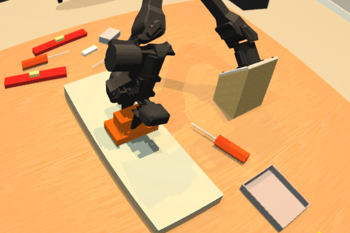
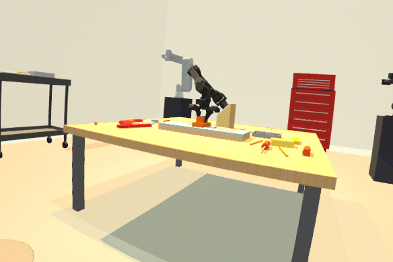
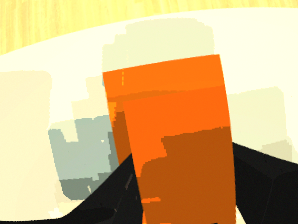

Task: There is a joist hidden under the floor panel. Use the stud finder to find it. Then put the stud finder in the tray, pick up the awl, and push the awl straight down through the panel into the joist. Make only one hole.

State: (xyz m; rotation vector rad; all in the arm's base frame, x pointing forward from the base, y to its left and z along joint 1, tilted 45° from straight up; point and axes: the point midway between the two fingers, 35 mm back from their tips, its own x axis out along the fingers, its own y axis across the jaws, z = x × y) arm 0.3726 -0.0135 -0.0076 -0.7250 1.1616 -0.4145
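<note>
My gripper (image 1: 130, 113) (image 2: 202, 118) (image 3: 176, 151) is shut on the orange stud finder (image 1: 122, 124) (image 2: 201, 124) (image 3: 165, 112), gripping its raised middle. The stud finder is level, over the far half of the cream floor panel (image 1: 207, 193) (image 2: 232, 133) (image 3: 75, 55), at or just above its surface; I cannot tell if they touch. No lit lamp shows on it, and no hole shows on the visible panel. The tray (image 1: 259, 208) (image 2: 266, 135) is empty near the panel's right end. I cannot identify the awl; the arm hides part of the table behind the panel.
A red-handled screwdriver (image 1: 231, 148) lies between panel and tray. A tan block (image 1: 246, 90) stands under the other arm's gripper. Two red levels (image 1: 60, 42) (image 1: 36, 76), an orange screwdriver (image 1: 34, 61), a white piece (image 1: 89, 50) and a grey block (image 1: 109, 35) lie beyond the panel's far end.
</note>
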